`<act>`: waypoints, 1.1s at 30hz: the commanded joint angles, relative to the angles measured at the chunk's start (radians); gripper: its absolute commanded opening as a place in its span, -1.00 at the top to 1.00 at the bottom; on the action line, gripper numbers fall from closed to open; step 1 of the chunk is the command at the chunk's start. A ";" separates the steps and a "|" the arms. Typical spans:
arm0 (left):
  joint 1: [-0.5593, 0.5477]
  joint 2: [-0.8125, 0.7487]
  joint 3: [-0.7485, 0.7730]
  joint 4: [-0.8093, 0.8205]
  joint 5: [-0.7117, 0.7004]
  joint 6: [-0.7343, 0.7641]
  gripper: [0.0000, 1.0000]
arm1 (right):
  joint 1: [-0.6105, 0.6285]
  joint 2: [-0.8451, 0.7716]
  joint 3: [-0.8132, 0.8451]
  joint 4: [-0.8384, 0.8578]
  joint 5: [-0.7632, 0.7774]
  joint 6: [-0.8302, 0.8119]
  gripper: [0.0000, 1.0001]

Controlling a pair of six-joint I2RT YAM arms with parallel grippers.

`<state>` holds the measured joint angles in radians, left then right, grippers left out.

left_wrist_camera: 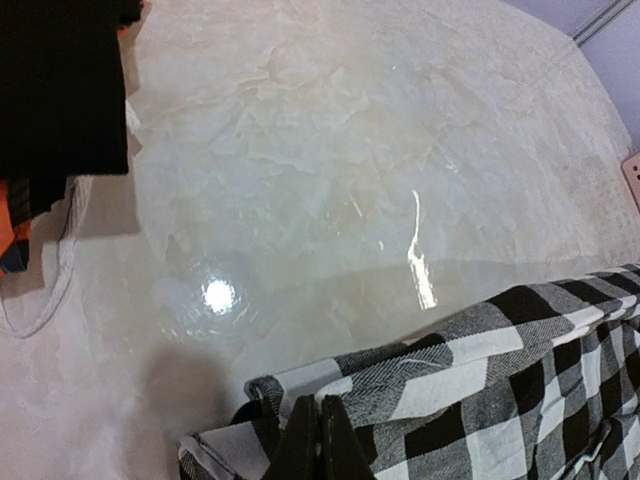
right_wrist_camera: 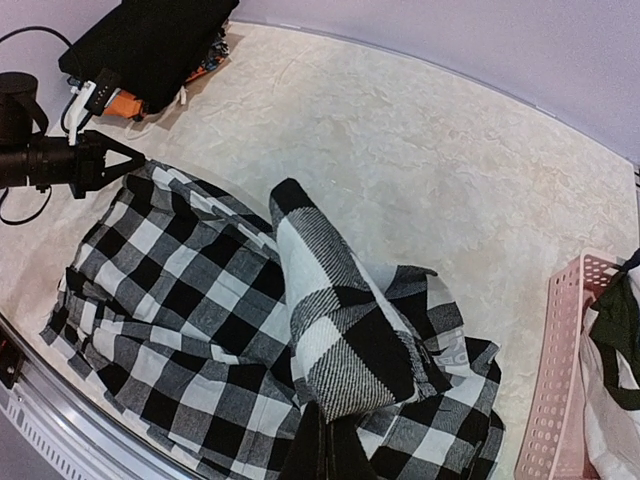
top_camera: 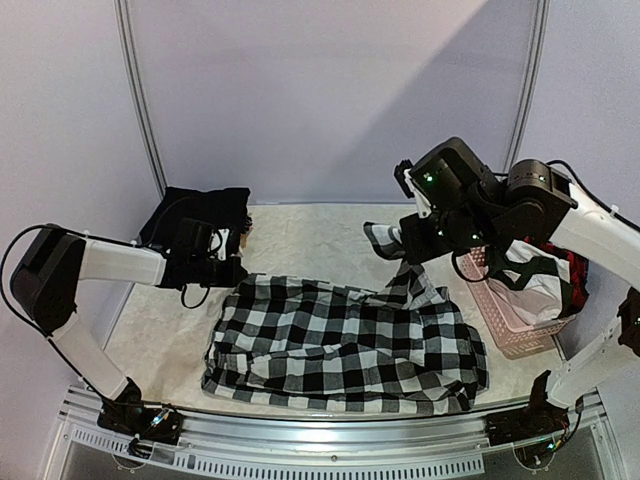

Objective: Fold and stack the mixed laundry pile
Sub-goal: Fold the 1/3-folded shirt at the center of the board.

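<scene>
Left gripper (left_wrist_camera: 320, 445) pinches the checked garment (top_camera: 340, 350) at its far corner; right gripper (right_wrist_camera: 325, 440) clamps its lifted edge; lower the cloth and let go, left gripper first, then right.

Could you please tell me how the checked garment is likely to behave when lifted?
Probably floppy: the checked garment droops in folds from the right gripper. Likely light, since that small pinch holds a corner up. Its wrinkled spread suggests it would bunch rather than slide if pushed.
</scene>
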<state>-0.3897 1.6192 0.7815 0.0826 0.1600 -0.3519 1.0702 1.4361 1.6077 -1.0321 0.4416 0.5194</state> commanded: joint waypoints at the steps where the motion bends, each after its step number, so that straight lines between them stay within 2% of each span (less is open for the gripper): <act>1: 0.004 -0.034 -0.046 0.019 -0.028 -0.005 0.97 | 0.050 -0.022 -0.028 -0.031 0.087 0.089 1.00; 7: -0.020 -0.104 -0.098 0.011 -0.052 -0.021 0.81 | 0.077 -0.027 -0.066 -0.050 0.114 0.140 1.00; 13: -0.047 -0.213 -0.152 -0.040 -0.123 -0.044 0.51 | 0.122 -0.048 -0.074 -0.077 0.140 0.176 1.00; 18: -0.093 -0.362 -0.172 -0.160 -0.249 -0.062 -0.06 | 0.185 -0.038 -0.075 -0.104 0.133 0.193 1.00; 20: -0.111 -0.419 -0.164 -0.208 -0.279 -0.064 -0.17 | 0.206 -0.026 -0.076 -0.103 0.106 0.180 0.98; 23: -0.143 -0.462 -0.124 -0.279 -0.267 -0.057 -0.17 | 0.228 -0.006 -0.071 -0.119 0.077 0.162 0.94; 25: -0.173 -0.438 -0.078 -0.326 -0.254 -0.047 -0.15 | 0.236 0.007 -0.069 -0.154 0.081 0.161 0.93; 29: -0.234 -0.330 0.016 -0.372 -0.266 -0.052 0.04 | 0.236 0.006 -0.091 -0.215 0.112 0.203 0.92; 33: -0.285 -0.193 0.090 -0.344 -0.240 -0.067 0.14 | 0.236 -0.040 -0.174 -0.165 0.079 0.210 0.91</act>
<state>-0.6270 1.3178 0.8112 -0.2256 -0.0940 -0.4122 1.2999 1.4349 1.5043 -1.1915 0.5331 0.7048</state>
